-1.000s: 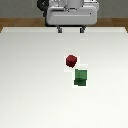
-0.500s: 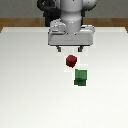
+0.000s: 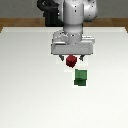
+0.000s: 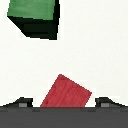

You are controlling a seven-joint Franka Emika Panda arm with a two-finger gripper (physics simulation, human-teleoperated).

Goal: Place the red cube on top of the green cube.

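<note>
The red cube [image 3: 71, 61] rests on the white table, turned at an angle. The green cube [image 3: 80, 76] sits just in front of it, toward the exterior view's right, and the two are apart. My gripper [image 3: 72, 57] hangs low directly over the red cube, open, with a finger on each side of it. In the wrist view the red cube [image 4: 65, 93] lies between the two dark fingertips [image 4: 22, 103], and the green cube [image 4: 35, 18] sits further off. Nothing is held.
The white table [image 3: 30, 95] spreads wide around both cubes. The arm's dark base [image 3: 50, 15] stands at the table's far edge.
The arm has come down and forward from the far edge. The gripper now sits low over the red cube. Neither cube has moved.
</note>
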